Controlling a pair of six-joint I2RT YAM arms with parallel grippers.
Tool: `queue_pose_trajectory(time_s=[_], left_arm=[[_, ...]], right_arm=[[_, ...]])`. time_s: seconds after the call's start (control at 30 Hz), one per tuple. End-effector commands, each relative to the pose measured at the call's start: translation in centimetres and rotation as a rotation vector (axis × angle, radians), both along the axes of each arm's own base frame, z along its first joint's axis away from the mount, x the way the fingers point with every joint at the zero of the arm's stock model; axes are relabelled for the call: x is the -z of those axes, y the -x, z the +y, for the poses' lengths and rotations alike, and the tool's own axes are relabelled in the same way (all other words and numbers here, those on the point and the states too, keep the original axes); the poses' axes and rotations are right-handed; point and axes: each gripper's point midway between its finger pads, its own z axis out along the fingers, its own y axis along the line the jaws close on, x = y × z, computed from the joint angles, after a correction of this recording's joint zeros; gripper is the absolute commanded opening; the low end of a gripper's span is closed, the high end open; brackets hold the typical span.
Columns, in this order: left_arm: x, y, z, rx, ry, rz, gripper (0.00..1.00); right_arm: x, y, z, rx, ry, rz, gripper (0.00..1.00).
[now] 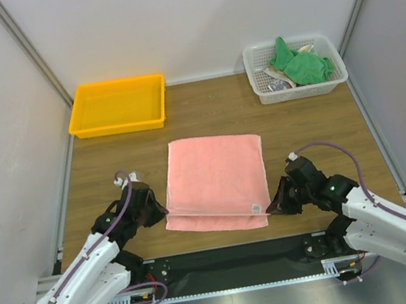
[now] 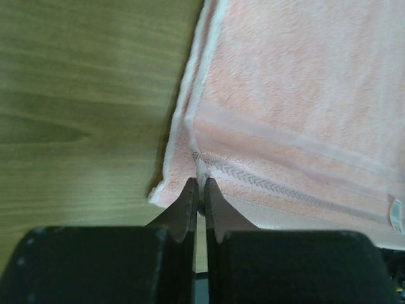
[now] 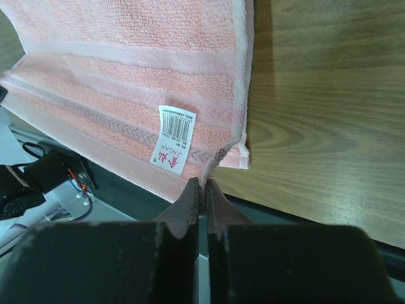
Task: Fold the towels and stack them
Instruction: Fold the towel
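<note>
A salmon-pink towel point(image 1: 216, 181) lies folded on the wooden table, its near edge just short of the table's front. My left gripper point(image 1: 158, 210) is shut on the towel's near left corner; in the left wrist view the fingertips point(image 2: 200, 183) pinch the white hem of the pink towel point(image 2: 297, 95). My right gripper point(image 1: 276, 204) is shut on the near right corner; in the right wrist view the tips point(image 3: 202, 183) pinch the pink towel point(image 3: 126, 57) beside its white label point(image 3: 173, 138). Green towels point(image 1: 299, 64) lie crumpled in the white basket point(image 1: 256, 57).
A yellow tray point(image 1: 117, 104) stands at the back left. The white lattice basket at the back right also holds other small items. White walls close in the table on three sides. A black strip and metal edge run along the table's front.
</note>
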Motion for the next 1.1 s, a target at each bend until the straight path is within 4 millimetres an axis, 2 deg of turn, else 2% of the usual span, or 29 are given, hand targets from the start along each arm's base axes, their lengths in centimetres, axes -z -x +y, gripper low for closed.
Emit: queue_pose_trajectory(time_s=[0.0,0.03,0.07,0.1,0.13,0.2,0.23,0.27,0.33,0.43,0.47,0.5,0.53,0.57,0.6,0.7,0.73,0.77,0.8,0.83,0.87,0.9,0.93,0.97,1.0,1.07], left_arm=[[-0.1,-0.3,2.7,-0.124,-0.121,0.000,0.08],[-0.2,-0.1,2.7,-0.124,-0.123,0.006,0.18],[-0.3,0.1,2.5,-0.120,-0.115,0.012,0.23],[-0.4,0.3,2.5,-0.121,-0.112,0.018,0.32],[-0.4,0.4,2.3,-0.120,-0.105,0.022,0.55],[-0.7,0.6,2.2,-0.117,-0.099,0.025,0.75],[-1.0,0.5,2.2,-0.122,-0.099,0.019,0.77],[-1.2,0.4,2.4,-0.126,-0.105,0.013,0.78],[-2.9,-0.8,2.6,-0.139,-0.118,-0.044,0.78],[-5.6,-3.0,1.6,-0.092,-0.114,-0.146,0.77],[-6.1,-3.5,1.2,-0.039,-0.131,-0.175,0.77],[-6.9,-4.5,0.3,-0.014,-0.111,-0.207,0.76],[-7.1,-5.0,-0.1,0.014,-0.115,-0.216,0.76],[-7.4,-5.4,-0.8,0.045,-0.107,-0.233,0.76],[-7.7,-6.6,-1.7,0.064,-0.094,-0.259,0.75],[-9.2,-8.7,-3.9,0.123,-0.050,-0.329,0.72],[-9.0,-9.5,-4.6,0.138,-0.057,-0.329,0.71],[-9.2,-10.5,-5.8,0.165,-0.037,-0.338,0.68],[-10.0,-10.7,-6.3,0.179,-0.023,-0.362,0.66],[-9.0,-11.2,-6.9,0.202,-0.040,-0.337,0.64],[-8.9,-11.5,-7.5,0.215,-0.040,-0.336,0.61],[-9.2,-12.1,-8.0,0.219,-0.035,-0.354,0.54],[-8.0,-12.4,-8.5,0.235,-0.055,-0.330,0.49],[-7.6,-12.8,-8.7,0.233,-0.065,-0.328,0.45],[-7.2,-13.2,-8.9,0.230,-0.067,-0.325,0.34],[-5.7,-13.7,-9.4,0.226,-0.071,-0.296,0.28]], right_arm=[[1.3,1.2,-1.0,-0.005,0.056,0.046,0.03],[1.5,1.3,-1.0,0.000,0.055,0.055,0.09],[1.5,1.6,-0.9,-0.009,0.049,0.061,0.09],[1.5,1.7,-0.9,-0.009,0.044,0.063,0.11],[1.4,1.8,-0.8,-0.014,0.035,0.068,0.19],[1.3,2.0,-0.8,-0.019,0.037,0.073,0.35],[1.3,2.0,-0.7,-0.025,0.036,0.074,0.57],[0.9,1.9,-0.5,-0.039,0.034,0.070,0.69],[0.6,1.9,-0.4,-0.057,0.044,0.075,0.86],[-0.6,1.2,-0.4,-0.096,0.085,0.052,0.86],[-0.8,0.5,-0.8,-0.082,0.121,0.026,0.86],[-2.2,-0.5,-0.7,-0.092,0.138,-0.014,0.85],[-2.8,-1.2,-0.7,-0.087,0.155,-0.038,0.83],[-3.3,-2.3,-1.0,-0.067,0.185,-0.075,0.82],[-4.7,-3.7,-0.5,-0.072,0.187,-0.120,0.82],[-6.3,-7.3,-0.5,-0.013,0.193,-0.200,0.76],[-6.5,-8.5,-0.4,0.000,0.193,-0.212,0.72],[-6.6,-10.5,-0.3,0.033,0.160,-0.237,0.65],[-7.4,-11.5,0.0,0.048,0.123,-0.267,0.65],[-6.6,-12.1,0.3,0.065,0.102,-0.244,0.58],[-6.5,-13.2,0.0,0.099,0.094,-0.256,0.54],[-6.7,-14.4,0.1,0.124,0.077,-0.288,0.51],[-5.5,-15.1,-0.2,0.152,0.101,-0.269,0.43],[-5.3,-15.9,-0.2,0.165,0.104,-0.287,0.40],[-4.8,-16.3,-0.5,0.174,0.120,-0.283,0.36],[-3.2,-16.7,-0.9,0.180,0.151,-0.268,0.34]])
